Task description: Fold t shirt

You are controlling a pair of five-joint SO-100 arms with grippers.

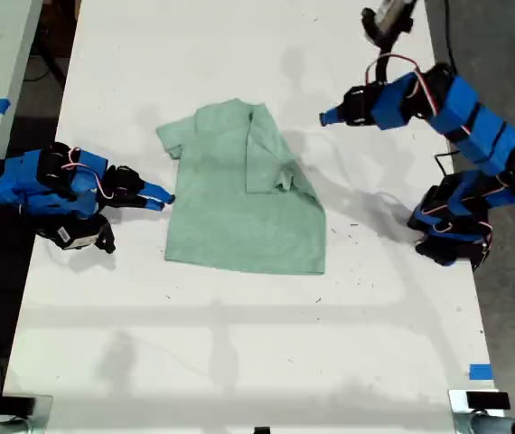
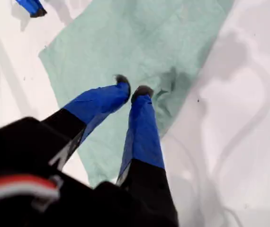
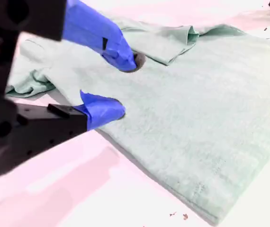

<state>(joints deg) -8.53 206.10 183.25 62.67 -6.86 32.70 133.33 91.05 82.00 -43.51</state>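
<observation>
T shirt (image 1: 239,194) lies mid-table (image 1: 239,362), one side already folded over. My second gripper (image 3: 118,85) sits low at its unfolded edge, jaws parted, holding nothing. Advice: pinch only that edge's cloth before lifting. My first gripper (image 2: 134,91) hangs above the folded side, tips nearly together, holding nothing.

A long white surface (image 1: 239,344) under bright light; dark floor (image 1: 501,54) beside it; blue tape (image 1: 480,372) near an edge.
</observation>
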